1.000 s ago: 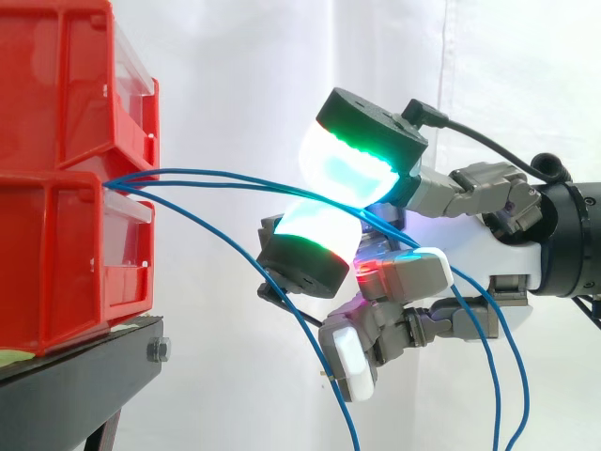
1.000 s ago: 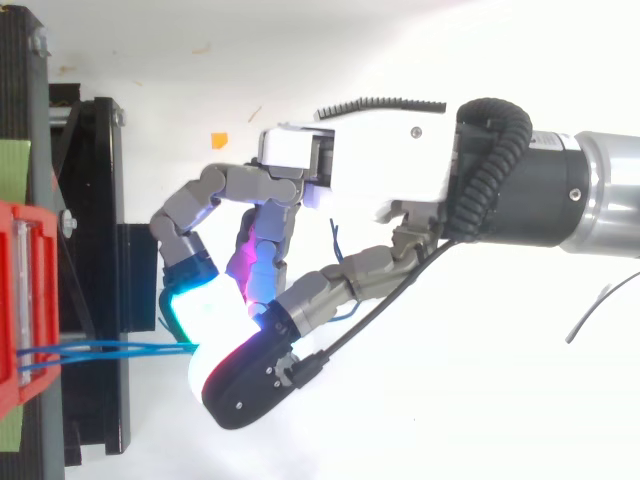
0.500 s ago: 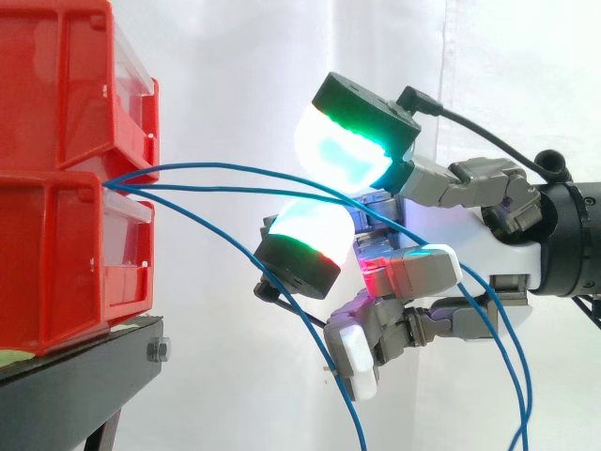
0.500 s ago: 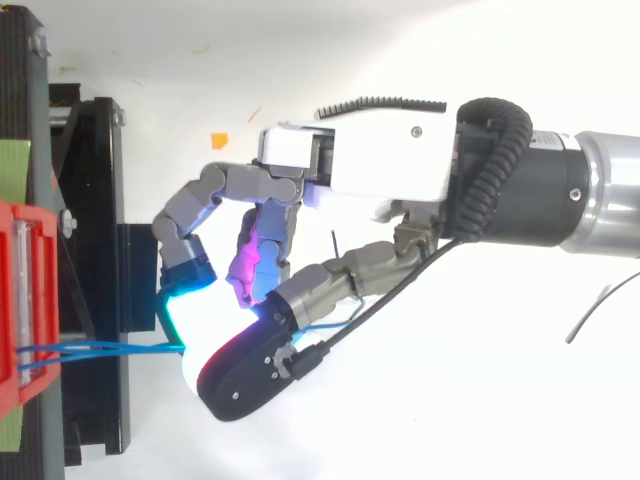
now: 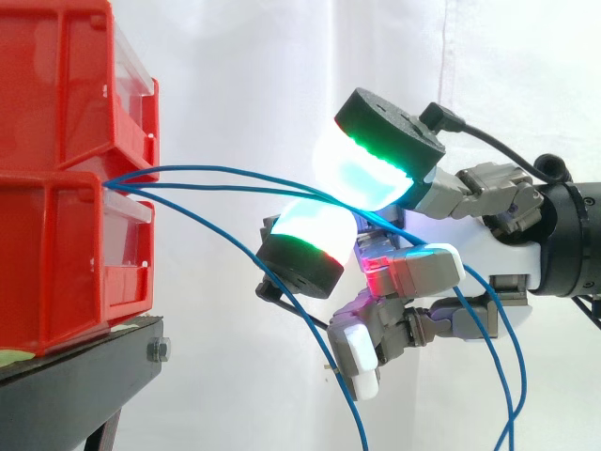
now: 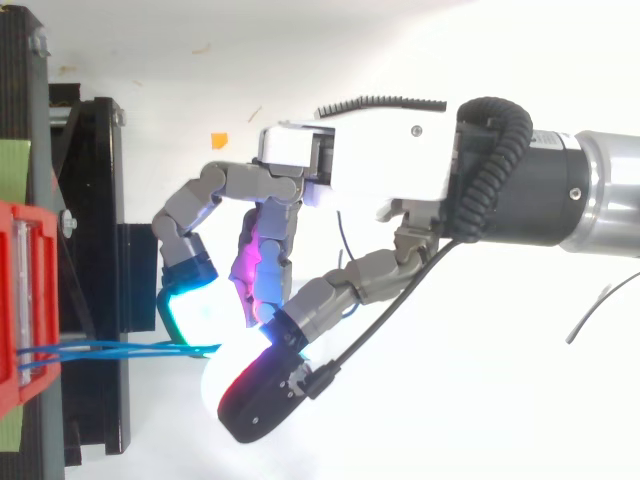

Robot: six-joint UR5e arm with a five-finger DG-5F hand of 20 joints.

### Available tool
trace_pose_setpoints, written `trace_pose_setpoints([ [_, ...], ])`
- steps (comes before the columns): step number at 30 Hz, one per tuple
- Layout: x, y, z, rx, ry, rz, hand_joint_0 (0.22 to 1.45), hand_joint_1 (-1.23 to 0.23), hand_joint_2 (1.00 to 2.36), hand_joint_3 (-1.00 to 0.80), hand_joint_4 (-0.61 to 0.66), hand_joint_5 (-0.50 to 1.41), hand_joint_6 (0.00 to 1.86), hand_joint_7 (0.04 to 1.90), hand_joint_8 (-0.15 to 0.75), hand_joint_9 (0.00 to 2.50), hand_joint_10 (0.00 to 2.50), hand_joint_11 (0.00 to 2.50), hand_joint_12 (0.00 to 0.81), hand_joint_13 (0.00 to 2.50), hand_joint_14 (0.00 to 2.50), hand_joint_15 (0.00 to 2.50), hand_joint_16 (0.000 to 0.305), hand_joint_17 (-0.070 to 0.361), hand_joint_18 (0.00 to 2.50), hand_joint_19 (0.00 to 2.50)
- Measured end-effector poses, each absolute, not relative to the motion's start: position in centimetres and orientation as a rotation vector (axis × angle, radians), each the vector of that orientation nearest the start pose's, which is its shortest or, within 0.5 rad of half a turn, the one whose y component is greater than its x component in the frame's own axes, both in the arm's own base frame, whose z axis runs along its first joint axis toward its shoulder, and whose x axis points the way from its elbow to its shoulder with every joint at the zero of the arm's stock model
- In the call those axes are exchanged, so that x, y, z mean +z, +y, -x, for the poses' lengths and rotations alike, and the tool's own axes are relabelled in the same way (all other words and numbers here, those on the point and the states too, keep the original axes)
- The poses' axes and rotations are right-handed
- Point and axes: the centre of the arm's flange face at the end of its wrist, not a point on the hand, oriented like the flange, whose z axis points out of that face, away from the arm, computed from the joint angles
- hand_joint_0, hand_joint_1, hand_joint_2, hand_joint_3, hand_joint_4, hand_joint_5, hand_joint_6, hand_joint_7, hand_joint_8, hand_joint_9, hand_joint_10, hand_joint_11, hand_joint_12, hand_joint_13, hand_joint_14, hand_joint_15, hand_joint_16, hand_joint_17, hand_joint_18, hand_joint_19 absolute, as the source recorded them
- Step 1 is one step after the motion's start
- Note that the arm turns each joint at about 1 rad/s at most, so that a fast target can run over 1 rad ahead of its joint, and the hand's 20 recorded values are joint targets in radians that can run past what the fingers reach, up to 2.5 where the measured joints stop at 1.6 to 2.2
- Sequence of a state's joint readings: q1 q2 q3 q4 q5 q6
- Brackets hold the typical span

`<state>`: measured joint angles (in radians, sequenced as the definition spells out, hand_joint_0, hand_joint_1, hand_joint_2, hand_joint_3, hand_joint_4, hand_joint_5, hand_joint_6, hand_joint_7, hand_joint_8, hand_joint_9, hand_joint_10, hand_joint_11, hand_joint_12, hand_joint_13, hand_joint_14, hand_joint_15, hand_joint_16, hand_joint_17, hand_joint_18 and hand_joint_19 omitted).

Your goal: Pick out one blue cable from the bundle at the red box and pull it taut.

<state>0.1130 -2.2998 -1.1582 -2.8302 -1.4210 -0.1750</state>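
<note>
Three thin blue cables [image 5: 207, 178] fan out from red bin [image 5: 66, 254]. Upper two pass between hand's [image 6: 380, 160] curled glowing pads [image 5: 362, 174], pinched there.

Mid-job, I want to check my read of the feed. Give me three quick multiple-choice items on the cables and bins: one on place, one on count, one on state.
1. Where do the blue cables leave the red bins?
A) over the top bin
B) where the two bins meet
C) under the stand

2. How many blue cables leave the bins?
A) one
B) three
C) six

3. How does the lowest cable run?
A) pulled straight
B) in a slack downward curve
C) coiled in a tight ring

Answers:
1 B: they emerge at the seam between the stacked bins.
2 B: three strands fan out in the side view.
3 B: it curves down toward the bottom edge.
</note>
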Motion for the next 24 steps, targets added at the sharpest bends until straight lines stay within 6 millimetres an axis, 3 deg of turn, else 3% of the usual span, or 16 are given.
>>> trace_pose_setpoints([
  [6, 25.74, -6.20, -76.57, 1.050, 1.267, -1.101, 0.69, -0.89, 1.01, -0.44, 0.00, -0.11, 0.90, 1.27, 0.249, 1.49, 0.03, 0.95, 0.313, 1.13, 0.02, 0.53, 0.046, 0.103, 0.86, 0.64],
  [12, 25.71, -6.22, -76.55, 1.048, 1.268, -1.103, 0.77, -0.93, 1.00, -0.50, -0.12, -0.12, 0.91, 1.28, 0.246, 1.44, 0.03, 0.94, 0.299, 1.11, 0.02, 0.51, 0.043, 0.098, 0.86, 0.59],
  [19, 25.70, -6.20, -76.55, 1.048, 1.269, -1.103, 0.70, -1.00, 1.00, -0.50, -0.06, -0.13, 0.91, 1.22, 0.247, 1.42, 0.03, 0.94, 0.298, 1.10, 0.02, 0.51, 0.042, 0.095, 0.87, 0.59],
  [24, 25.70, -6.22, -76.53, 1.049, 1.271, -1.103, 0.74, -0.93, 1.00, -0.50, -0.06, -0.12, 0.92, 1.32, 0.246, 1.44, 0.03, 0.93, 0.300, 1.12, 0.02, 0.51, 0.042, 0.094, 0.88, 0.62],
])
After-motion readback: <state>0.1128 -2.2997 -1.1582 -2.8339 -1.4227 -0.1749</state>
